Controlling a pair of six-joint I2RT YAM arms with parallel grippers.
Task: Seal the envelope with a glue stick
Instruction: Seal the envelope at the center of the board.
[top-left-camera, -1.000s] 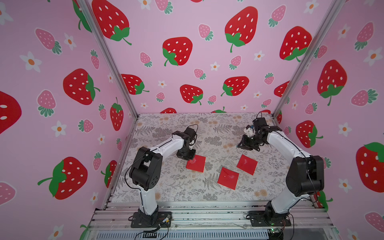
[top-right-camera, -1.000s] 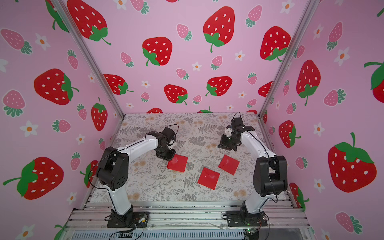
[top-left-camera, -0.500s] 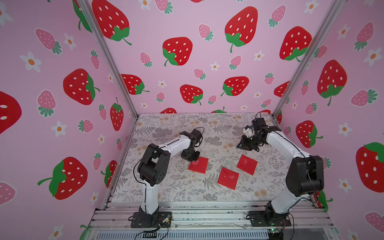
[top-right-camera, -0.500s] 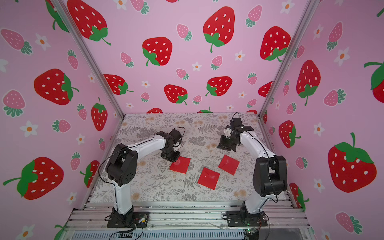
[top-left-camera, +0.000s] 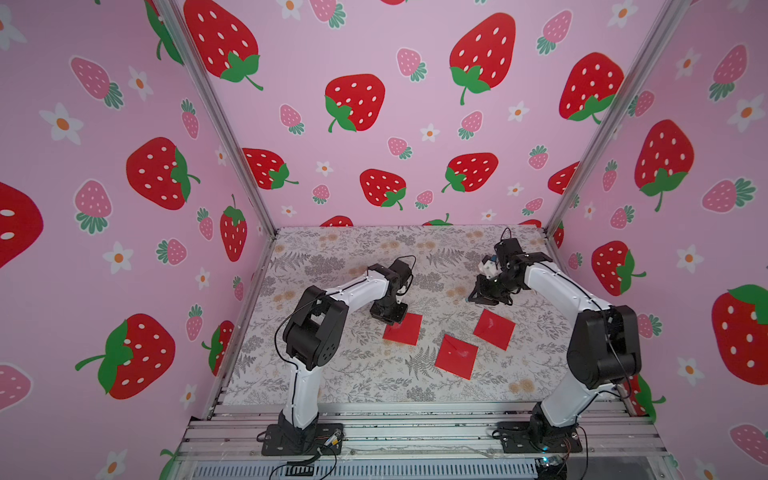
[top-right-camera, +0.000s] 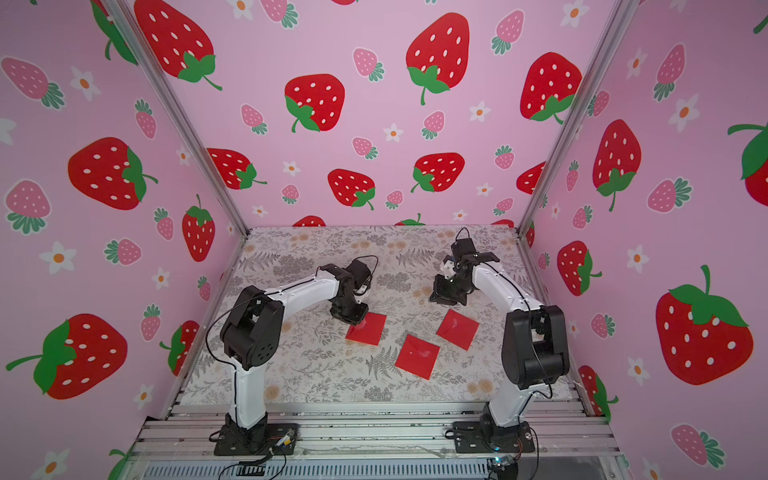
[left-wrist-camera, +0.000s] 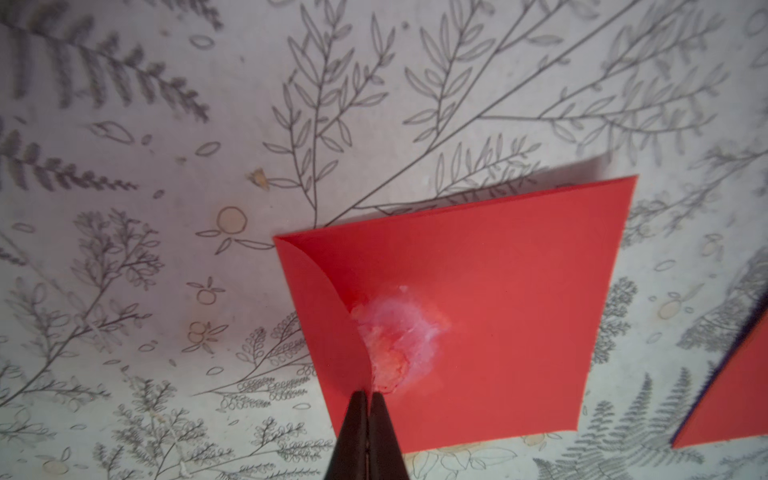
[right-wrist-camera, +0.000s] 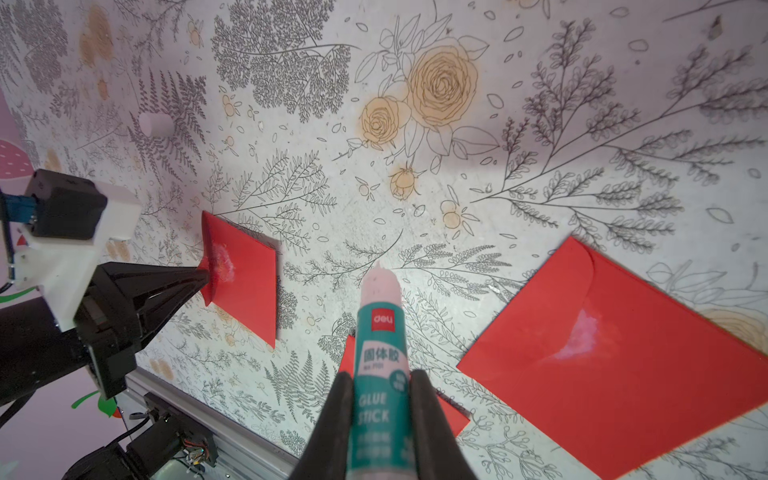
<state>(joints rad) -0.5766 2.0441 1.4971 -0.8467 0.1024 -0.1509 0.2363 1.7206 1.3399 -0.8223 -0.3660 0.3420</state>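
The left gripper (left-wrist-camera: 368, 401) has its jaws pressed together, with their tips set down on the first envelope (left-wrist-camera: 478, 291). They meet it at the point of its curved flap, right beside a whitish glue smear (left-wrist-camera: 399, 332). From the wrist view it is hard to say whether a sliver of the flap is caught between the tips. In both top views this gripper (top-left-camera: 390, 318) (top-right-camera: 353, 318) points down over the envelope's (top-left-camera: 403, 329) (top-right-camera: 366, 328) far left corner.

The right gripper (right-wrist-camera: 380, 382) pinches the glue stick (right-wrist-camera: 380, 332) around its teal label. The uncapped pale tip sticks out well past the fingertips and hangs above the floral cloth (right-wrist-camera: 457, 187), touching no paper. In a top view this gripper (top-left-camera: 484, 295) is held off the cloth (top-left-camera: 332, 374), well apart from the left one.

The second envelope (right-wrist-camera: 449, 415) lies directly under the stick, mostly hidden by the fingers. The third envelope (right-wrist-camera: 623, 353) lies flat just to one side of the right gripper, a pale smear at its flap's point. The first envelope (right-wrist-camera: 245, 282) sits beyond the stick's tip, at the left gripper's (right-wrist-camera: 203, 274) tips. Farther out past it, a small pale cylinder (right-wrist-camera: 156, 124) lies on the cloth.
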